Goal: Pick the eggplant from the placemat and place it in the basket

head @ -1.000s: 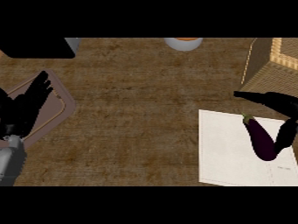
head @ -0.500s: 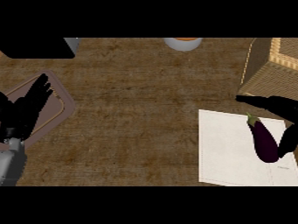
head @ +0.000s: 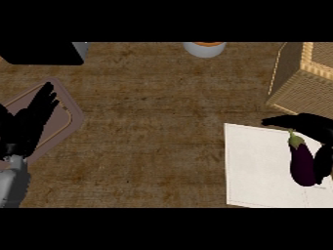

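Curling the right hand (head: 326,134) around the eggplant (head: 303,162), over the white placemat (head: 259,166), just below the wicker basket (head: 317,78). Resting the left hand (head: 23,124), fingers straight, over a tray (head: 66,114).

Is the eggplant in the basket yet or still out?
Out. The eggplant lies over the white placemat, beside the right hand; the basket stands apart, above it.
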`<state>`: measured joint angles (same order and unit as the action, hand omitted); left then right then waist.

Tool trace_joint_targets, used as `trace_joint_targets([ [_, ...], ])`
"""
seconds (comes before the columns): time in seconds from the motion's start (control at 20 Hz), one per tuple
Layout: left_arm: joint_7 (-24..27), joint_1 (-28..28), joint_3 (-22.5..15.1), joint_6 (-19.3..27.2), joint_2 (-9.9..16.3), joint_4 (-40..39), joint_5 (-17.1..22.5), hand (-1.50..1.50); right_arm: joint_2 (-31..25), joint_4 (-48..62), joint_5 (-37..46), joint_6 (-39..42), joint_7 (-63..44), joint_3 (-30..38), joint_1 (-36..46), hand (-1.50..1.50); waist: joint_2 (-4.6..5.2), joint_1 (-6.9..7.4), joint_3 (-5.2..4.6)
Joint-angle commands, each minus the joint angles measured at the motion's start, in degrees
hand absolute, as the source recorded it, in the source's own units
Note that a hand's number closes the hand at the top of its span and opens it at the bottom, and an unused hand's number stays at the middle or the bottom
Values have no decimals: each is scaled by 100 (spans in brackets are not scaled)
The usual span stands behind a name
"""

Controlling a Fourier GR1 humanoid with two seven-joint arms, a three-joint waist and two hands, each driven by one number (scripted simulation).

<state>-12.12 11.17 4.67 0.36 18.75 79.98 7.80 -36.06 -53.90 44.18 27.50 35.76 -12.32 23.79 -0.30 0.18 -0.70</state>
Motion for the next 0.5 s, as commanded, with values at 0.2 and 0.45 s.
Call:
trace_joint_targets([
  [0.2,-236,175,76,38,-35,60,-61,0,334,-60,511,-89,66,-342,80,150,29,13,70],
  [0.45,-280,30,37,-114,63,273,-79,0,928,-180,476,-484,-644,-205,-203,150,16,9,72],
])
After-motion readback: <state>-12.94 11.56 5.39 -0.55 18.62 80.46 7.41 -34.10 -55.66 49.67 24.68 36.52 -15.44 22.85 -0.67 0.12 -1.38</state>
